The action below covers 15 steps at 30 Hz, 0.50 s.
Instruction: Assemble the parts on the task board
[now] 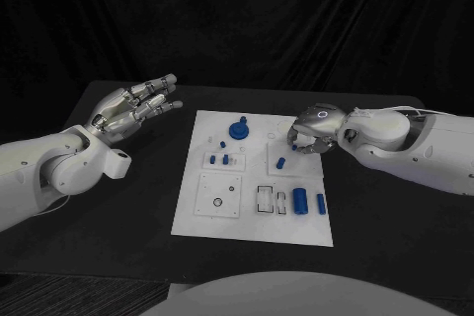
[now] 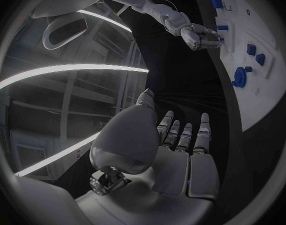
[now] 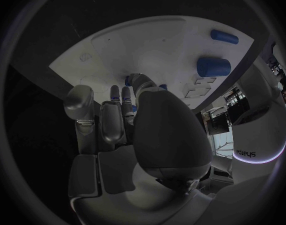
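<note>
White board (image 1: 198, 223) is lying at the centre of the black table (image 1: 395, 220) in the head view, carrying blue parts across its upper and right areas. A round blue knob (image 1: 239, 130) is standing near the board's top centre; small blue pegs (image 1: 225, 158) are sitting in a holder at centre left; two blue cylinders (image 1: 300, 201) are lying side by side at the lower right of the board. One small blue peg (image 1: 281, 163) is standing on the upper right block, just below the right hand.

Right hand (image 1: 314, 134) is reaching in from the right of the frame, hanging over the board's upper right corner with its fingers (image 3: 116, 96) curled down toward the block. Whether it is pinching a part cannot be told: the fingertips are hiding whatever lies beneath them, and in the right wrist view only a sliver of blue is showing beside them.

Left hand (image 1: 136, 109) is holding nothing, raised at the upper left of the frame, fingers spread, well apart from the board.

Judgement: the step in hand appears to be seating or picking a small peg at the upper right block. To do it well, the hand should be keeping the peg upright, aligning it squarely over its socket before pressing, and avoiding any sideways push that could be shifting the board. The left hand could be steadying the board's near edge.
</note>
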Available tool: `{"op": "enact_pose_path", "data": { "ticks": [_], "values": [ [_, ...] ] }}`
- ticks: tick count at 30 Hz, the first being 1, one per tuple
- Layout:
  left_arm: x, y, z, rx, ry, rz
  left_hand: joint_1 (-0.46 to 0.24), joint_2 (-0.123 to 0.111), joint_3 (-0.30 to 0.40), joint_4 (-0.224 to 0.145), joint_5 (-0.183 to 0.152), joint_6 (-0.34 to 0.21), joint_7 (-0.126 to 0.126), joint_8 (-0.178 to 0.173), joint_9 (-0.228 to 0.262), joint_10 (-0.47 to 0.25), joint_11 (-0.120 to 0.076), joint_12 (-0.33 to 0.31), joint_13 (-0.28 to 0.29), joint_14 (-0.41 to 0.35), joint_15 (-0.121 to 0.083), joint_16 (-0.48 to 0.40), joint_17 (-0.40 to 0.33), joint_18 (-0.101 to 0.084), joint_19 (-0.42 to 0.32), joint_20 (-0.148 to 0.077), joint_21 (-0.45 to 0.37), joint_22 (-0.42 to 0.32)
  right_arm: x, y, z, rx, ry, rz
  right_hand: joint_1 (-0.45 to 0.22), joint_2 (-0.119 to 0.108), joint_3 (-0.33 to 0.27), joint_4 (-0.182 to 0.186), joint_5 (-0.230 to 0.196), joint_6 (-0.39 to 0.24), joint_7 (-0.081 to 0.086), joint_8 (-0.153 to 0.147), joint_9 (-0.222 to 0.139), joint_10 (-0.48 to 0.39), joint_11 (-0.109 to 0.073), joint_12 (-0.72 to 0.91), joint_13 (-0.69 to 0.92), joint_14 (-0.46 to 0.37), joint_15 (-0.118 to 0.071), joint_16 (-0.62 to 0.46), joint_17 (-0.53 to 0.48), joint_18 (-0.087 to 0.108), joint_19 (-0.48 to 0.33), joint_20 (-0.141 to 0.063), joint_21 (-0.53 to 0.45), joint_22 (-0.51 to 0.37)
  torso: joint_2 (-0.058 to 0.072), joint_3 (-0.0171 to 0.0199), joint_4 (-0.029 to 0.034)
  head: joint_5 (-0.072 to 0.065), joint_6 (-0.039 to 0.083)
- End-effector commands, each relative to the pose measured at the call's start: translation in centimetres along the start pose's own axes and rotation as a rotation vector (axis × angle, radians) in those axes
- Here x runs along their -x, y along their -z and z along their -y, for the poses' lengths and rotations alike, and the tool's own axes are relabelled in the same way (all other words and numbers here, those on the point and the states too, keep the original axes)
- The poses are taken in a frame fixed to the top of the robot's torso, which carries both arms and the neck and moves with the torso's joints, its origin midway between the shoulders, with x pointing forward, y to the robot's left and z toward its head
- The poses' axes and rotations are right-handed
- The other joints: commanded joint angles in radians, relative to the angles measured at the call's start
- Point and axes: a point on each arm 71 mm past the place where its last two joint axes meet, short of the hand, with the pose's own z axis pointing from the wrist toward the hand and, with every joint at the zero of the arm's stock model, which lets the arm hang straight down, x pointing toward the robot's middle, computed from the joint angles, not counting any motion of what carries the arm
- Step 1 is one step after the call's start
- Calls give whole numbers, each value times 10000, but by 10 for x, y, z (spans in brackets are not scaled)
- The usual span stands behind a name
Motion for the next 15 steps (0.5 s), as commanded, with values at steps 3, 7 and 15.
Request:
{"op": "enact_pose_path", "data": {
  "ticks": [3, 7, 15],
  "values": [
    [-1, 0, 3, -431, 177, -80, 231, 30, -9, -27, 148, 698, 265, 226, 80, 136, 134, 205, 34, 133, -3, 85, 16, 116, 196, 23, 80, 3, -1, -2, -1, 80, -256, 225, 88, 31, 227, -19, 41, 130, 75, 46, 66, 273, -2, 92, -39, 137, 6, 51, 28, -150, 87, 24, 89, 1284, -8, -1, -3, -22, -2],
    [-1, 0, 2, -390, 197, -106, 267, 44, -7, -28, 191, 743, 294, 249, 83, 166, 164, 254, 41, 168, 9, 105, 24, 115, 214, 35, 84, -13, -2, -3, -1, 114, -297, 206, 127, 13, 457, -92, -90, 498, 92, 271, 262, 633, -16, 134, -110, 154, -6, 70, 32, -157, 110, 16, 189, 1296, 2, 1, 7, -39, -2],
    [-1, 0, 0, -316, 220, -117, 308, 54, -2, -40, 233, 742, 310, 257, 80, 184, 190, 274, 43, 170, 12, 110, 21, 111, 213, 47, 80, -53, -6, -5, -3, 191, -344, 78, 107, -34, 614, -147, -339, 658, 101, 327, 385, 963, -20, 136, -190, 207, -25, 100, 48, -185, 187, -2, 418, 1334, -1, -9, 6, -51, -2]
  ]
}}
